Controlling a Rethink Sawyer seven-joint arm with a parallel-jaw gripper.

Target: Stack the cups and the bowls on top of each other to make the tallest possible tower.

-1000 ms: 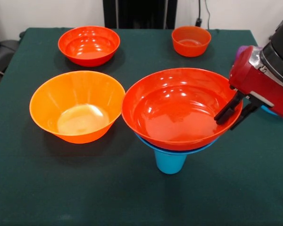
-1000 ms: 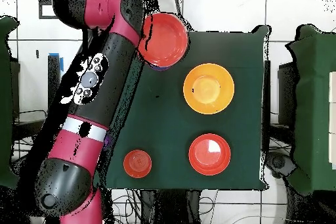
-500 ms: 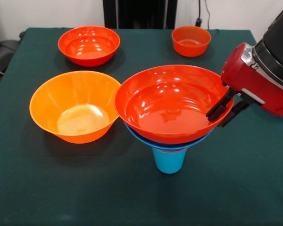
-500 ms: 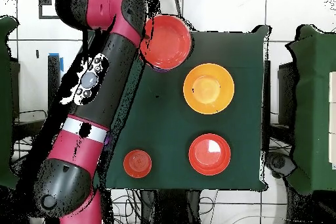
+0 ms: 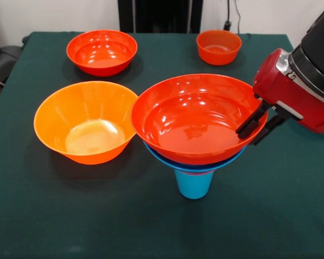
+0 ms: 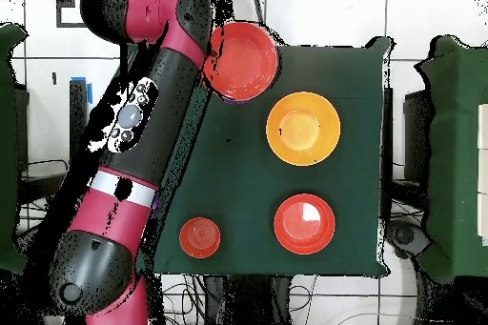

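A dark green cloth covered the table [image 5: 54, 216]. Near its front edge stood the tower [image 5: 193, 162]: a blue cup [image 5: 194, 184] carrying nested bowls, topped by a large red-orange bowl [image 5: 191, 118] whose rim the gripper [image 5: 255, 128] pinched. Seemingly unstacked were the yellow-orange bowl [image 5: 86, 121], another red-orange bowl [image 5: 101, 51] and a small orange bowl [image 5: 218, 46]. No writing was legible.
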